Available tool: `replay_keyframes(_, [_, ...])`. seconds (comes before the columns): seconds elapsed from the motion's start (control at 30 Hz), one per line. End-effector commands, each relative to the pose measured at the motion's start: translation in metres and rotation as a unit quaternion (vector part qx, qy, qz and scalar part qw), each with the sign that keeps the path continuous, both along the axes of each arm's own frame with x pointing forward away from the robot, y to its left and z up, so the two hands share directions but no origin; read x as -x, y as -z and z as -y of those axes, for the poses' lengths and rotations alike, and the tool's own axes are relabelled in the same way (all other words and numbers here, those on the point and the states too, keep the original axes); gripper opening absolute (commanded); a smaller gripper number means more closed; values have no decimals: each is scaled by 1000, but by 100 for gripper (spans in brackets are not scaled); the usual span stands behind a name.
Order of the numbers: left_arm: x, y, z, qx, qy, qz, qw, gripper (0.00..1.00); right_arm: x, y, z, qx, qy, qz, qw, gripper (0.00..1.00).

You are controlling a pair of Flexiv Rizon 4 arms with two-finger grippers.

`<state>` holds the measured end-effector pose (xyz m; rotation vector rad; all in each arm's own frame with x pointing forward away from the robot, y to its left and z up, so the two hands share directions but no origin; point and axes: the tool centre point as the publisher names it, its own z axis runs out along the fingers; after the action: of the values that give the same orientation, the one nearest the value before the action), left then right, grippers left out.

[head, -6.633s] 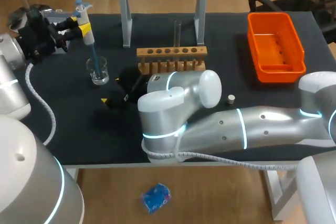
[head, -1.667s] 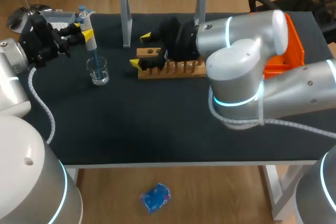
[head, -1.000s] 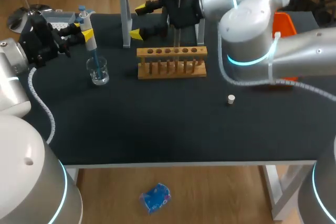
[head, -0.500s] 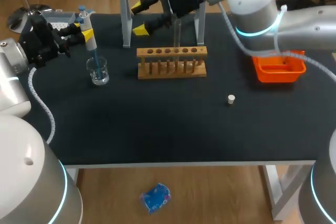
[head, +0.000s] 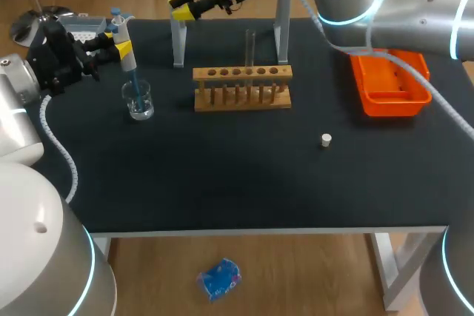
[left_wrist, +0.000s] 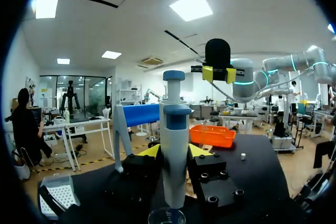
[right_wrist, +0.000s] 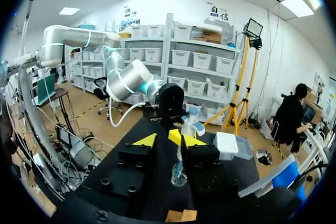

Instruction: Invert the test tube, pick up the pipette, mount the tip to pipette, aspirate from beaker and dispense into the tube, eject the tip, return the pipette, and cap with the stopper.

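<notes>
My left gripper clamps the pipette, its tip down in the beaker below it; my right gripper hangs partly open, high over the table.

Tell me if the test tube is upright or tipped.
Upright: the test tube rises straight from the wooden rack.

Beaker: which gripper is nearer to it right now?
Left. The left gripper holds the pipette directly over the beaker; the right gripper hangs open farther back, beyond the rack.
</notes>
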<state>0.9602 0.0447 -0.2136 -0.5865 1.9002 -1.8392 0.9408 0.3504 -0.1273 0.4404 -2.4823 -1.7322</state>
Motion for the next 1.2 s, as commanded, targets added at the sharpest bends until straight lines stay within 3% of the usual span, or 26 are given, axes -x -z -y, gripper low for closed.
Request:
replay_keyframes(0.03, [0, 0, 0, 1, 0, 1, 1000, 0, -10, -2, -15, -2, -50, -9, 999, 0])
replay_keyframes(0.27, [0, 0, 0, 1, 0, 1, 1000, 0, -9, -13, -33, -23, -61, -32, 997, 0])
replay_keyframes(0.43, [0, 0, 0, 1, 0, 1, 1000, 0, -6, -20, -50, -28, -77, -69, 994, 0])
replay_keyframes(0.93, [0, 0, 0, 1, 0, 1, 1000, 0, -6, -20, -50, -28, -77, -69, 994, 0])
replay_keyframes(1.2, [0, 0, 0, 1, 0, 1, 1000, 0, -11, -18, -69, -42, -96, -70, 992, 0])
